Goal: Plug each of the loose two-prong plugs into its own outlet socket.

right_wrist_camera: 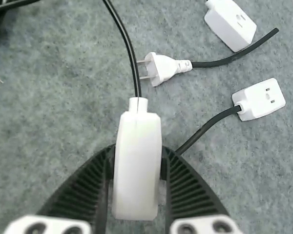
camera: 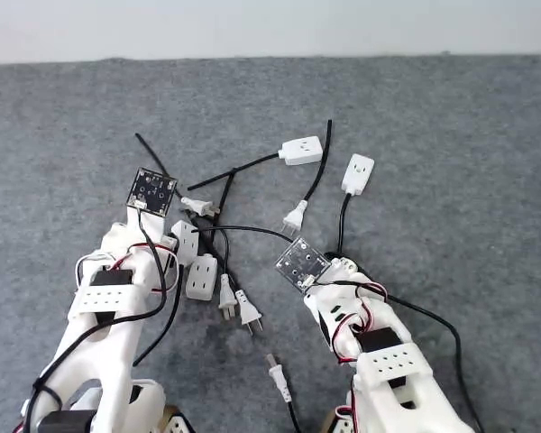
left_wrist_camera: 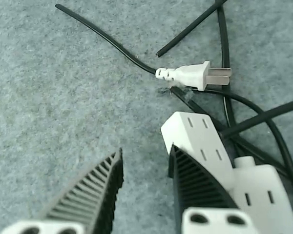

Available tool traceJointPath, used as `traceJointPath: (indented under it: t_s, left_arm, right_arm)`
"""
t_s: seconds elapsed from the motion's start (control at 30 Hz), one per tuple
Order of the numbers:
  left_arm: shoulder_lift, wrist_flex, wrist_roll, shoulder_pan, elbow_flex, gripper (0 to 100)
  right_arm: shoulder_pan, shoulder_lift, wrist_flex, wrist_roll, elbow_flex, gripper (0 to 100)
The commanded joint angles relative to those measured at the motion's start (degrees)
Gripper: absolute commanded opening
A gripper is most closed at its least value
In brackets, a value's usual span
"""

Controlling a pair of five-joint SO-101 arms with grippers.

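Observation:
My right gripper [right_wrist_camera: 136,155] is shut on a white outlet socket [right_wrist_camera: 136,129], held edge-on with its black cord leading away. Beyond it lie a white two-prong plug [right_wrist_camera: 161,68] and two more sockets [right_wrist_camera: 261,100] [right_wrist_camera: 230,17]. My left gripper [left_wrist_camera: 145,152] is open low over the carpet; one finger [left_wrist_camera: 195,190] rests against a white socket [left_wrist_camera: 193,134], with another socket [left_wrist_camera: 256,192] beside it. A plug [left_wrist_camera: 195,75] lies just ahead. In the high view the plugs [camera: 198,207] [camera: 295,217] and sockets [camera: 300,150] [camera: 358,174] are spread between both arms.
Black cords cross in a tangle [camera: 218,236] between the arms. Two plugs [camera: 226,298] [camera: 250,311] lie side by side near the middle front, and another plug [camera: 278,374] sits closer to the front. Grey carpet [camera: 451,117] covers the table.

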Motion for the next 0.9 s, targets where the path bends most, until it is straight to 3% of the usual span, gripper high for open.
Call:
traceJointPath:
  t_s: [0.0,0.1,0.87]
  left_arm:
    - [-0.97,-1.23,-0.70,0.26,-0.48,16]
    - [-0.97,-1.23,-0.70,0.26,-0.48,16]
    - [-0.88,-1.58,-0.70,0.79,-0.40,16]
  right_arm:
    - [0.66,-1.10,-1.19,-0.09,-0.62,10.9]
    - [0.66,-1.10,-1.01,-0.09,-0.53,15.5]
    - [0.40,-1.36,-1.36,-0.09,1.85,15.5]
